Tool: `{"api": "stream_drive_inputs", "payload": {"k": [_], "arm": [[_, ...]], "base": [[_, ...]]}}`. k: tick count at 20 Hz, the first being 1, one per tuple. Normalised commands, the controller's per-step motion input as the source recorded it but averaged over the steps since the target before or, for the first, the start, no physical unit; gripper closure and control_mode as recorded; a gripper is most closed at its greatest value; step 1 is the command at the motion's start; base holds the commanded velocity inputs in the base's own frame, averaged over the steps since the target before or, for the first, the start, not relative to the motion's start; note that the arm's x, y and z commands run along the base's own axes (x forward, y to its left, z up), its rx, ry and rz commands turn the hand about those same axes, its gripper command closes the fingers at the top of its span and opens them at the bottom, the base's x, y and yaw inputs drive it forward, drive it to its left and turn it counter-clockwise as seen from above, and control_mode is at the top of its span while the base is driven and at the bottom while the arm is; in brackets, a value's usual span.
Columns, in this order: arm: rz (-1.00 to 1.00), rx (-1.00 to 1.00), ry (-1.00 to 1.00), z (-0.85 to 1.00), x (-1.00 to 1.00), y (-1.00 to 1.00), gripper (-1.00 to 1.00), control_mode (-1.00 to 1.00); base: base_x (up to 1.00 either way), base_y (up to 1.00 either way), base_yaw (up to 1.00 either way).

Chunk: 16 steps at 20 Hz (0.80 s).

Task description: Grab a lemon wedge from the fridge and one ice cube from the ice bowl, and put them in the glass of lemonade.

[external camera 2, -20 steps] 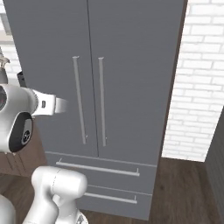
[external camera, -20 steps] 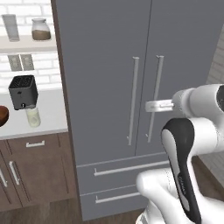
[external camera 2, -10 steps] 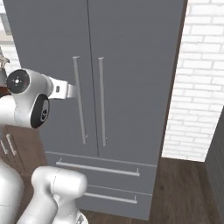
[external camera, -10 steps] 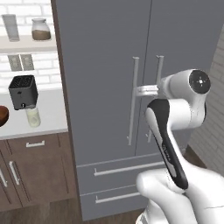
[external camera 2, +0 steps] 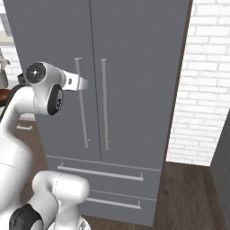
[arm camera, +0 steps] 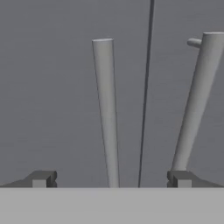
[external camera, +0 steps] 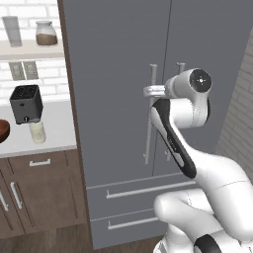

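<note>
Two dark fingertips (arm camera: 41,178) of tool (arm camera: 111,179) stand wide apart, nothing between them, pointed at tall grey two-door fridge (external camera: 123,64), doors closed. Left silver vertical bar handle (arm camera: 106,109) runs between fingertips; right handle (arm camera: 194,105) lines up with right tip. Further left, on worktop (external camera: 59,133): small clear tumbler of pale lemonade (external camera: 37,131) in front of black toaster (external camera: 25,103), reddish-brown wooden bowl (external camera: 3,130) at frame edge.

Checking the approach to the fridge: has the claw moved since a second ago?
Yes. The open claw has moved forward and up, closer to the grey fridge's left bar handle.
</note>
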Motion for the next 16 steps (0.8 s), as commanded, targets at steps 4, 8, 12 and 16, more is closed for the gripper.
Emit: {"api": "stream_drive_inputs", "payload": {"k": [4, 8, 12, 16], "arm": [[0.0, 0.0, -0.03, -0.11, 0.61, 0.0, -1.0, -1.0], [0.0, 0.0, -0.13, -0.3, 0.44, 0.0, -1.0, -1.0], [0.0, 0.0, -0.13, -0.3, 0.42, 0.0, -1.0, -1.0], [0.0, 0.0, -0.06, -0.2, 0.45, 0.0, -1.0, -1.0]], "base": [[0.0, 0.0, 0.0], [0.0, 0.0, 0.0], [0.0, 0.0, 0.0], [0.0, 0.0, 0.0]]}}
